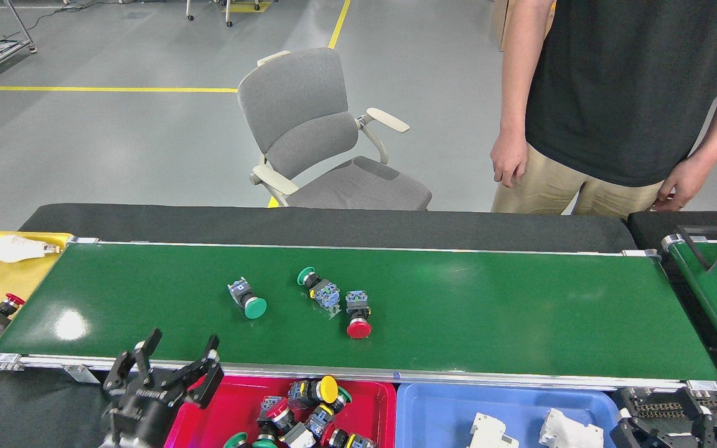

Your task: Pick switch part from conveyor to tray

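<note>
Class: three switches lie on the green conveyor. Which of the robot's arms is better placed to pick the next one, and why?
Left, probably. The left gripper sits open at the conveyor's near rail, close to the nearest green switch and beside the red tray. The right gripper is far off at the corner.

You're getting open conveyor [520, 311] right of three clustered switches [327, 297]; person [613, 99] standing behind far rail, blocking nothing.
</note>
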Motion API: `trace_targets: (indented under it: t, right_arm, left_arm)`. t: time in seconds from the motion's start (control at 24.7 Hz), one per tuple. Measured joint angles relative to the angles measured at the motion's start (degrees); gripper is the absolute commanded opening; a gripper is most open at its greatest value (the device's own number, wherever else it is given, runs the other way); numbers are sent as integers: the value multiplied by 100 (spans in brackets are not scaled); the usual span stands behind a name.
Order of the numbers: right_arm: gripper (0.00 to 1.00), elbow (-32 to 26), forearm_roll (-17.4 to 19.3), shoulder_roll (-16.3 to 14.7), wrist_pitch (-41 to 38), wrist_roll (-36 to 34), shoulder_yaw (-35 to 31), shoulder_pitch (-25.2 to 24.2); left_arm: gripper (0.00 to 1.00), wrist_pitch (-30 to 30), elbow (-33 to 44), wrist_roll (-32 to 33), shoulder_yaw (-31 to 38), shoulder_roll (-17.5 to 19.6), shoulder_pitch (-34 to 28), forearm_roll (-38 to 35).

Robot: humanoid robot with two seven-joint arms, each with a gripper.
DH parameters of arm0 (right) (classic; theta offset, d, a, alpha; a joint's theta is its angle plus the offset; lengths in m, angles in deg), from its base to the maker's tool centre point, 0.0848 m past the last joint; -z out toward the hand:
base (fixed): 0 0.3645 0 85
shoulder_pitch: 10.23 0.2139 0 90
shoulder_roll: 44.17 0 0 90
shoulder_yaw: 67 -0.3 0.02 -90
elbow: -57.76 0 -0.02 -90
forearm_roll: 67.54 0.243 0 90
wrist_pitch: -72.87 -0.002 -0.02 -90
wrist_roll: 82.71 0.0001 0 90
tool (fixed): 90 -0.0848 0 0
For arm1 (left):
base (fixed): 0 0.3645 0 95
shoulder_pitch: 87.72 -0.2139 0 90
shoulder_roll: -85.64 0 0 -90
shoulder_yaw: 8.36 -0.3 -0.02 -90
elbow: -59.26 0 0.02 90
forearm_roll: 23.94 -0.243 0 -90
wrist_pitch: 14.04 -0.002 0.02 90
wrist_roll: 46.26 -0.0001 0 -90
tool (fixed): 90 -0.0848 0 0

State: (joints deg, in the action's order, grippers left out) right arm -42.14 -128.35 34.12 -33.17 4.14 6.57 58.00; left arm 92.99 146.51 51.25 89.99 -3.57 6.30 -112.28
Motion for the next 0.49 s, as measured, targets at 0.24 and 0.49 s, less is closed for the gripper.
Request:
trace_targets:
  t: [0.24, 0.49]
  right_arm:
    - [100, 7, 0, 32, -69, 25, 0, 22]
    - [100, 25, 0, 32, -86, 47, 0, 27]
  left_arm:
    - [100, -277, -498, 268, -34, 4, 153, -2]
    - [100, -478, -955, 291, -23, 29, 591, -2]
